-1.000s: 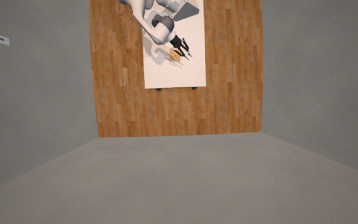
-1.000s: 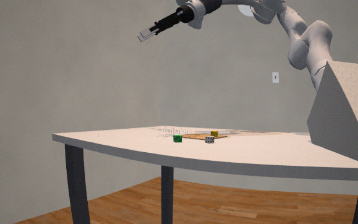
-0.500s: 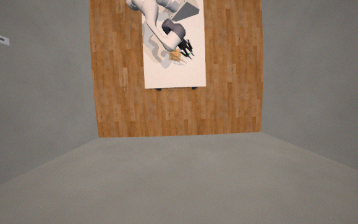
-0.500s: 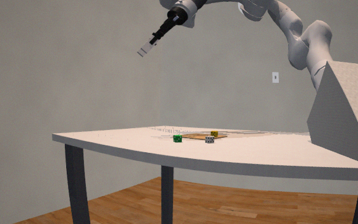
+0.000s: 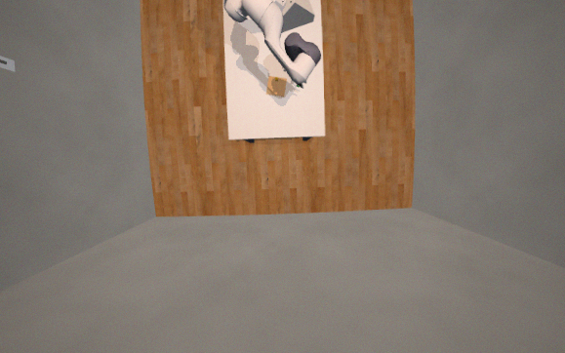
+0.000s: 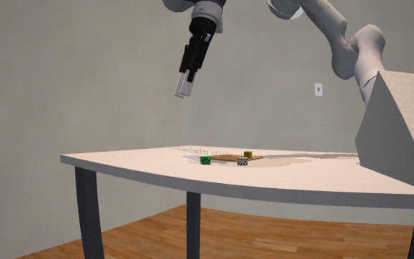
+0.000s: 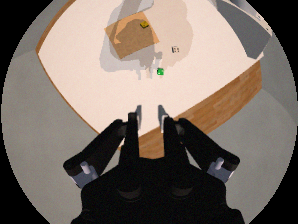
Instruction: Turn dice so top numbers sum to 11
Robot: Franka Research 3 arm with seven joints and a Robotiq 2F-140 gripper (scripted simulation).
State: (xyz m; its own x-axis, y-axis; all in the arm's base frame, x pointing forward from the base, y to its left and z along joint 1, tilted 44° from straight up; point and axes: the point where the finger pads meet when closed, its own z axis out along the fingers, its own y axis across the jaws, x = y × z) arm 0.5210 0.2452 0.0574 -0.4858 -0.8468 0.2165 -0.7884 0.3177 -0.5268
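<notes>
- The gripper (image 6: 183, 94) hangs high in the air, far above the table (image 6: 127, 168). It points down at a slant.
- Its two fingers are close together with only a small gap. Nothing is between them, so it holds nothing.
- I think it is up this high so it can see all the dice at once and pick one to go for.
- The brown mat (image 6: 229, 157) lies flat on the table.
- The yellow die (image 6: 247, 154) sits on the mat, near its far edge. This one looks fine where it is.
- The green die (image 6: 205, 160) sits on the white table, just beside the mat and not on it.
- The white die (image 6: 242, 162) is at the front edge of the mat. From the side I cannot tell if it is all on the mat. From the wrist view it looks to be off it.
- The dots on top of the dice are too small to count from here.
- So the job is not done. The green die must go onto the mat, and maybe the white one too.
- Some dice may also need a turn so the tops add up to 11.
- The dice are small, so the fingers must come down just right, or a die could slip and roll away.
</notes>
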